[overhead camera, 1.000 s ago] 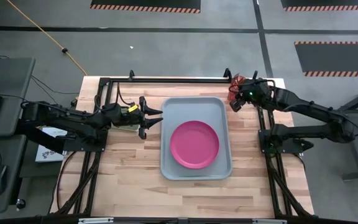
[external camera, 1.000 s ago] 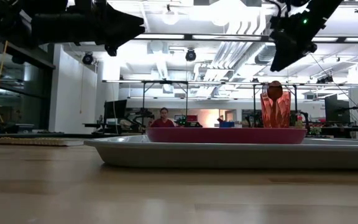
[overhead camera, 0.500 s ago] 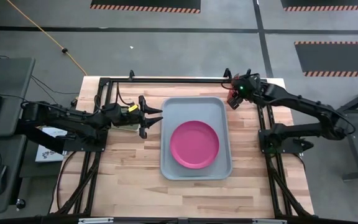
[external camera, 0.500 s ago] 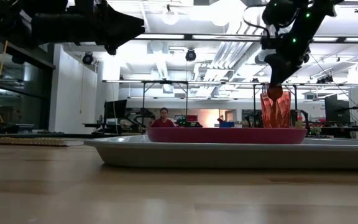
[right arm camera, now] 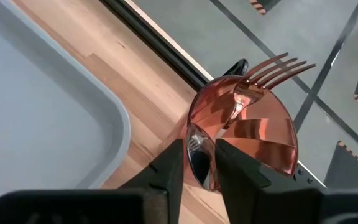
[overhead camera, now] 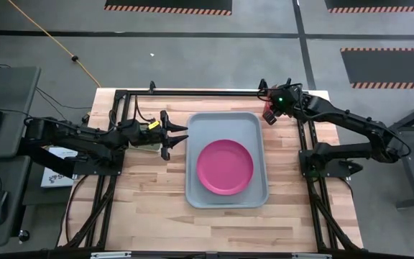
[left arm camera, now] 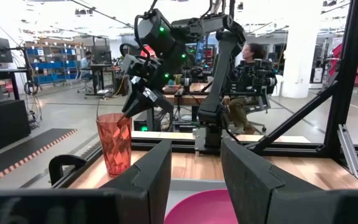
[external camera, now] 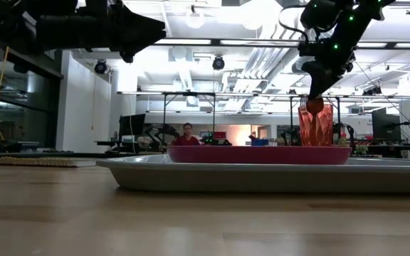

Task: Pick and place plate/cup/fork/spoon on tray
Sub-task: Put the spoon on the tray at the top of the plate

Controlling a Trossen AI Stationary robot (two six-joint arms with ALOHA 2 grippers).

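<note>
The magenta plate (overhead camera: 224,166) lies in the grey-blue tray (overhead camera: 200,122) at the table's middle. The red-orange ribbed cup (external camera: 316,126) stands on the table past the tray's far right corner. It holds a fork, tines up (right arm camera: 278,65), and a spoon, bowl up (external camera: 314,105). My right gripper (overhead camera: 269,109) is over the cup, part open around the spoon. My left gripper (overhead camera: 178,137) is open and empty, level beside the tray's left rim. My right gripper has the spoon's bowl (right arm camera: 199,163) between its two fingers, not yet pinched, where the bowl sticks up out of the cup (right arm camera: 260,137). The fingers come from above, slanting down. The spoon stands in the cup, which rests on the table.
Black frame rails (overhead camera: 192,93) run along the table's far edge and both sides. Bare wood lies near the front edge (overhead camera: 221,226). People sit in the room beyond the table (external camera: 187,135).
My right gripper has gone down and a little toward the table's left edge, onto the spoon's bowl at the top of the cup, and has kept still there for the last half second. The cup has stayed in place.
</note>
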